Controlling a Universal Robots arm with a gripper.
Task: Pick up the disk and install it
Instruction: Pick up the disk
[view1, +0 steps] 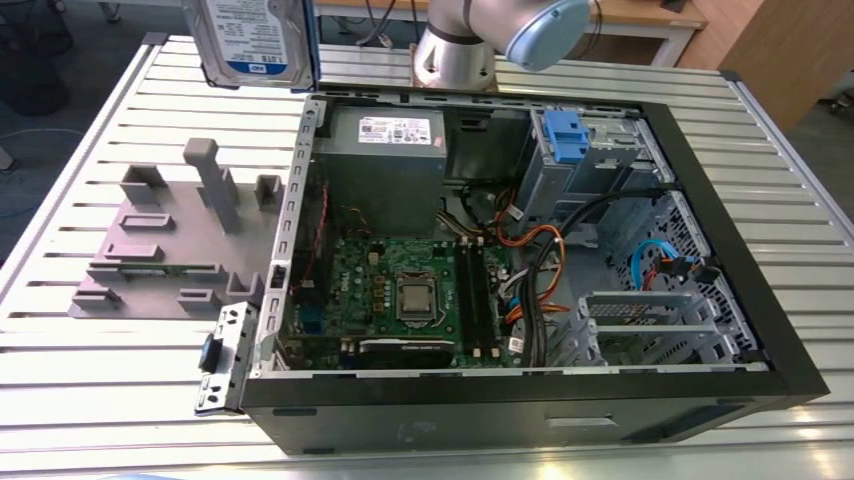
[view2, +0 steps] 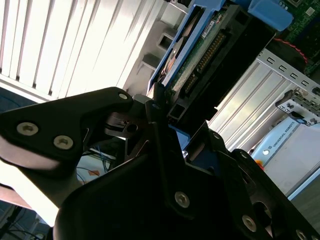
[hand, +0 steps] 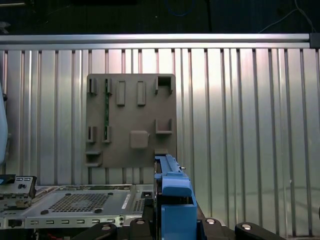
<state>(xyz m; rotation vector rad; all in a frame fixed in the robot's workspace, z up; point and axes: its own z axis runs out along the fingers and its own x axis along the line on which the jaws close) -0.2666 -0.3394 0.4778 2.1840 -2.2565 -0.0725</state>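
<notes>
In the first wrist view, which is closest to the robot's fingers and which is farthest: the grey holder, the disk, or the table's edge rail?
1. disk: nearest, held by the gripper itself.
2. grey holder: lying flat farther down, just past the disk's tip.
3. table's edge rail: farthest, beyond the holder.

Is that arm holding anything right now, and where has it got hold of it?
Yes. The gripper holds the disk up in the air, clamped on the blue caddy rail at the end nearest the wrist.
</notes>
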